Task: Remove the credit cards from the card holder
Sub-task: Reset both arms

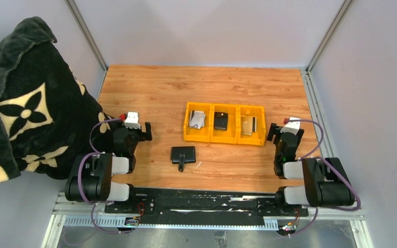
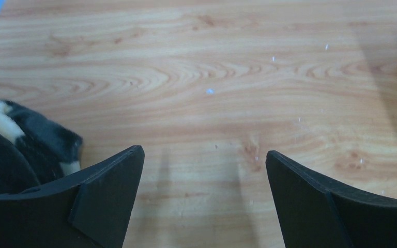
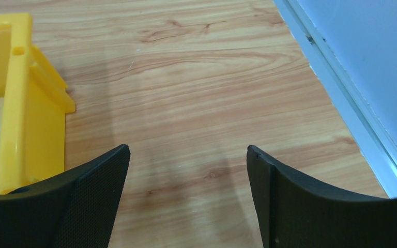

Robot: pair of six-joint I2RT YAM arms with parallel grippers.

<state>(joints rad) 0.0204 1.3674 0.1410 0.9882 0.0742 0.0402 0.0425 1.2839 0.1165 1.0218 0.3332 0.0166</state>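
The black card holder [image 1: 183, 153] lies flat on the wooden table in front of the yellow bins, its strap tab pointing to the near edge. Silvery credit cards [image 1: 197, 120] lie in the left compartment. A tan and a grey card [image 1: 248, 125] lie in the right one. My left gripper [image 1: 130, 129] [image 2: 204, 152] hovers open over bare wood to the left of the holder. My right gripper [image 1: 285, 133] [image 3: 187, 148] is open too, over bare wood just right of the bins. Neither gripper holds anything.
The yellow three-compartment bin [image 1: 225, 137] [image 3: 26, 103] stands mid-table, with black cards [image 1: 220, 121] in its middle compartment. A black flowered blanket [image 1: 26, 98] [image 2: 26, 139] drapes over the left edge beside my left arm. The right wall rail [image 3: 341, 88] runs close to my right gripper.
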